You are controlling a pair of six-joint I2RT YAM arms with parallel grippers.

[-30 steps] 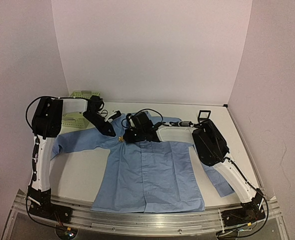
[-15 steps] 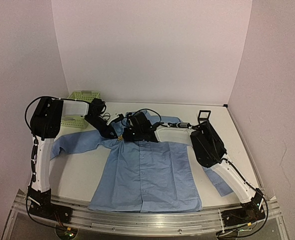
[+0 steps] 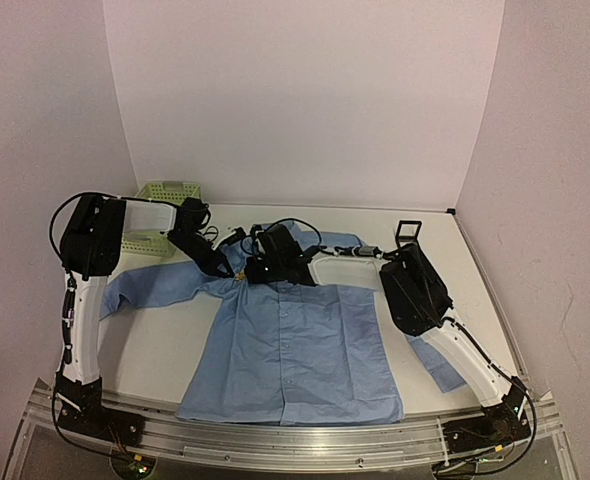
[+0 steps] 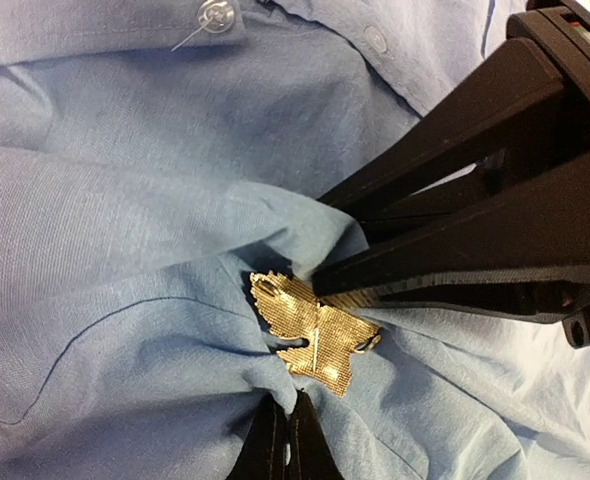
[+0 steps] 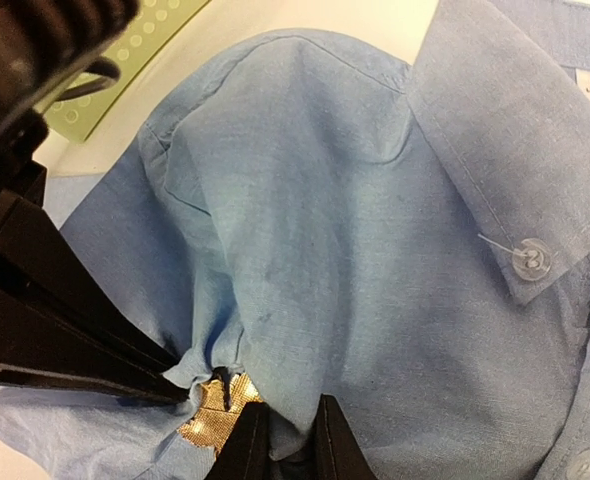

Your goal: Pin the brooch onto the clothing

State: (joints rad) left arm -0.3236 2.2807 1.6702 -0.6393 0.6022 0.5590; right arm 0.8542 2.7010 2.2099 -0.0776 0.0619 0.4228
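1. Table (image 3: 165,345): white, under the shirt, bare on each side of it.
2. Shirt (image 3: 295,345): light blue, long-sleeved, spread front-up, collar toward the far wall, hem toward the arm bases. Bunched into folds just beside the collar, on the left arm's side.
3. Left arm (image 3: 80,290) and right arm (image 3: 425,290): bent over the shirt from either side, wrists meeting above that bunched patch.
4. Green mesh basket (image 3: 165,188): beyond the shirt's left-side sleeve, by the far wall, partly hidden behind the left arm.
5. Left gripper (image 4: 287,425): pinched fully together on a pucker of shirt fabric, tips right at the brooch's edge.
6. Right gripper (image 5: 280,440): nearly closed, clamped on a fold of the shirt, with one finger lying against the brooch's opposite edge.
7. Small black-framed box (image 3: 407,230): off the shirt, beyond its right-side shoulder, well apart from the collar.
8. Brooch (image 4: 315,335): gold-coloured here, mesh-textured, leaf-like. On the shirt's bunched patch beside the collar, between the two grippers' tips. Whether pinned through the cloth, impossible to tell.
9. Clear button (image 5: 531,258): on the shirt's collar point, fastened down.
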